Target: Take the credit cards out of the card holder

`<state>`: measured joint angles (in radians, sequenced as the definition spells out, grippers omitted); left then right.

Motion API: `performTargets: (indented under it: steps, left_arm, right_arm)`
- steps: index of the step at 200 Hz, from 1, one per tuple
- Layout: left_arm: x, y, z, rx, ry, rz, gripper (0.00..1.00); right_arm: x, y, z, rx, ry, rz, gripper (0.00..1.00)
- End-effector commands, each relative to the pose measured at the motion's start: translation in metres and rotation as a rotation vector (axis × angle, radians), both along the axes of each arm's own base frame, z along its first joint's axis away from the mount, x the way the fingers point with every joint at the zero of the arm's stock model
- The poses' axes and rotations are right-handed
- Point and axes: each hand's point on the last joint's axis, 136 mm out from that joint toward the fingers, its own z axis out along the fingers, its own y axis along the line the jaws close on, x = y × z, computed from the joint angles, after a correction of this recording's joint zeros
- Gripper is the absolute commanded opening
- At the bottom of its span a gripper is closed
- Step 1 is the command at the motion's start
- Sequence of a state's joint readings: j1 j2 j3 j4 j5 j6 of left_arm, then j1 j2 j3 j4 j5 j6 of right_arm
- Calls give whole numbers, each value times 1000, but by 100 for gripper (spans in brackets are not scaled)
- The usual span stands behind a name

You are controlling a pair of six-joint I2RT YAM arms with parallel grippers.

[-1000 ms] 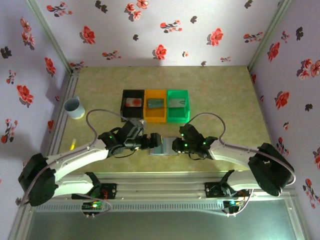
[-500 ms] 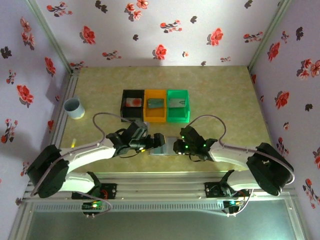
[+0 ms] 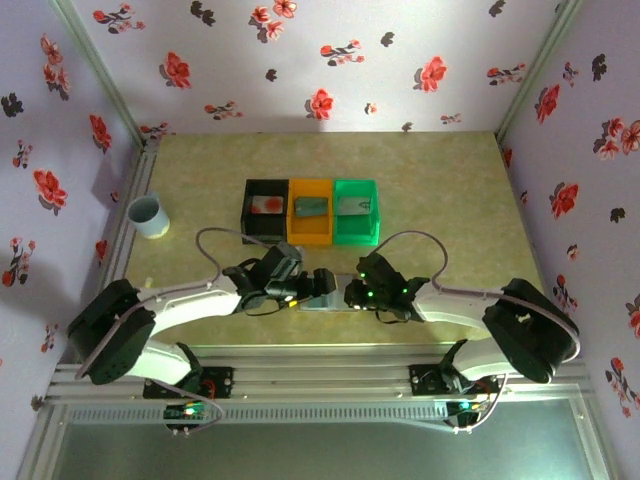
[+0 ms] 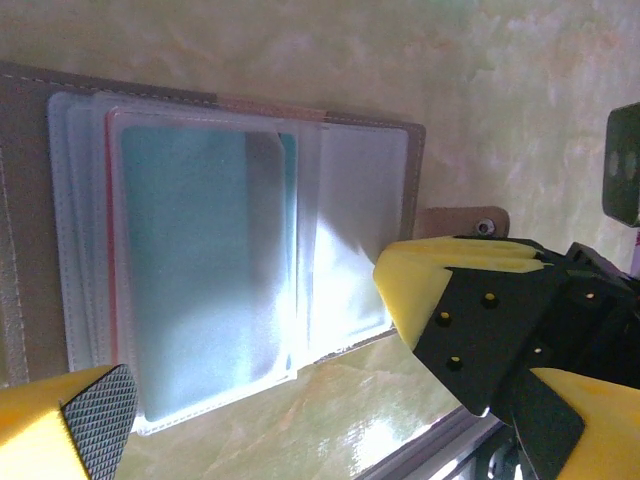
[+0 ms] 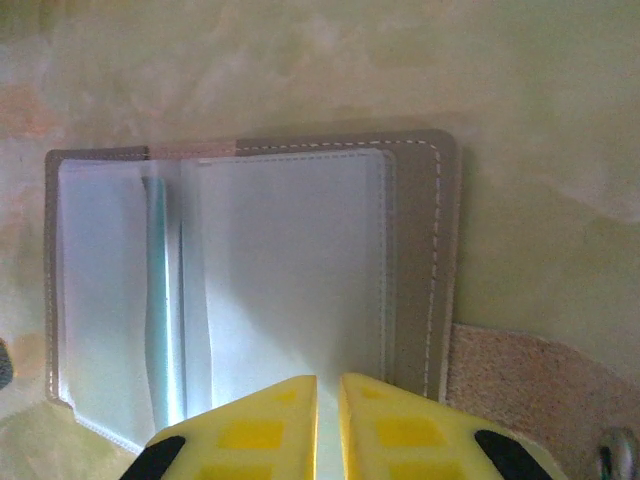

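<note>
The walls (image 3: 300, 70) are patterned lilac with red flowers, the table (image 3: 450, 200) marbled yellow-green; a black bin (image 3: 248, 210), an orange bin (image 3: 311, 186), a green bin (image 3: 376, 215) and a teal card (image 4: 190, 260) are seen

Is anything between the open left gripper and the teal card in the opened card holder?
Yes. The teal card lies inside a clear plastic sleeve of the greyish folding card holder; the sleeve covers its face below the left gripper. The closed right gripper rests at the holder's other half, off to the side.
</note>
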<state>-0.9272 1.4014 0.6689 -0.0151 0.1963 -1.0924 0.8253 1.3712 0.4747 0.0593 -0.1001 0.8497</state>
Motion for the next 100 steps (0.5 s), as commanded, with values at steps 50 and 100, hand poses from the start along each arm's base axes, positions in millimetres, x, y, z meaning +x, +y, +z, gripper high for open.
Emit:
performTargets:
  steps: [50,100]
  left_arm:
    - [-6,-5,-12,11,26,-20,100]
    - [-9,-6,-18,34,32,-34,100]
  right_arm:
    - [-2,-3,-10,-25,10,-14,13]
    - [-3,-3,-12,-24,12,-15,13]
